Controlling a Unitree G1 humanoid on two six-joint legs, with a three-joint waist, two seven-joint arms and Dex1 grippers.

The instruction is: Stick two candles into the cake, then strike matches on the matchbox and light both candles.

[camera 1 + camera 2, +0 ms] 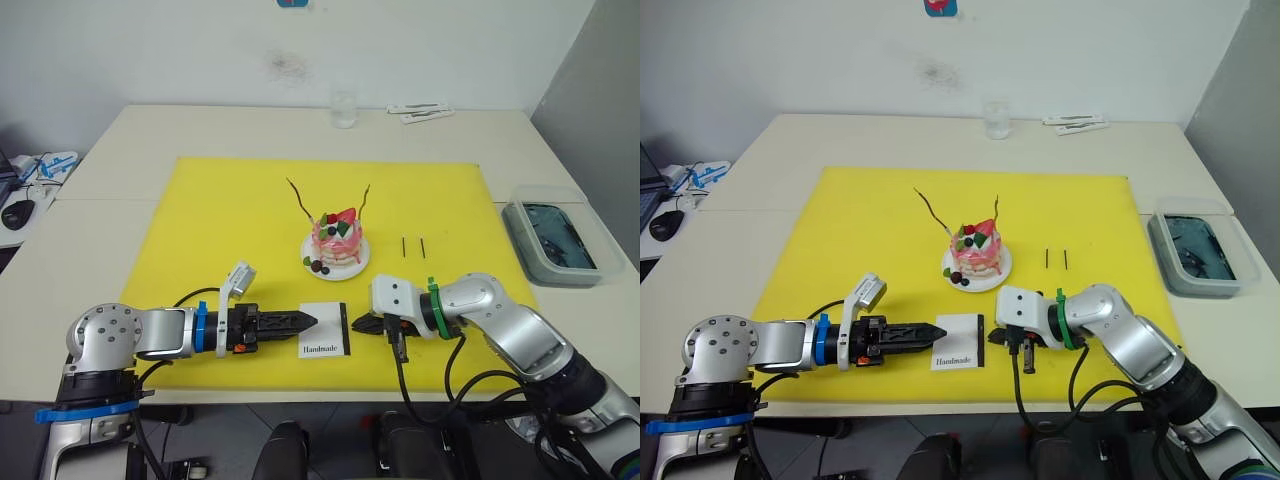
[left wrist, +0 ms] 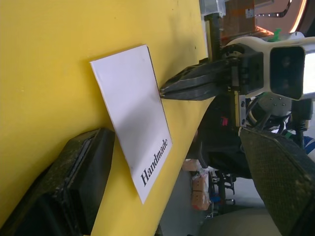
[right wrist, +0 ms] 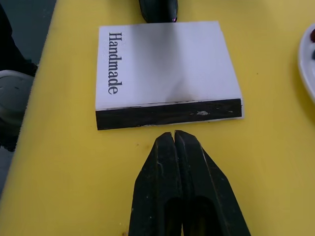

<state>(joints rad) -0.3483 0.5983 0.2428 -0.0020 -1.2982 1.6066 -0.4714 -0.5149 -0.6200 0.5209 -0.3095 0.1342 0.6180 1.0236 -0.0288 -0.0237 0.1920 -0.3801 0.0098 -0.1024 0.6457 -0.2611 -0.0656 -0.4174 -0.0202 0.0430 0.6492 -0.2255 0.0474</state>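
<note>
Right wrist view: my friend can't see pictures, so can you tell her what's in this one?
The right gripper, its two black fingers shut together, points at the black strip edge of a flat white matchbox printed "Handmade", without touching it. The box lies on a yellow mat. The tip of the left gripper meets its far edge, and a white plate rim peeks in.

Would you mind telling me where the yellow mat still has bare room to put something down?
The mat is bare left of the cake and along its far edge. Its front is crowded: both grippers, left and right, flank the matchbox. The matches lie right of the cake.
</note>
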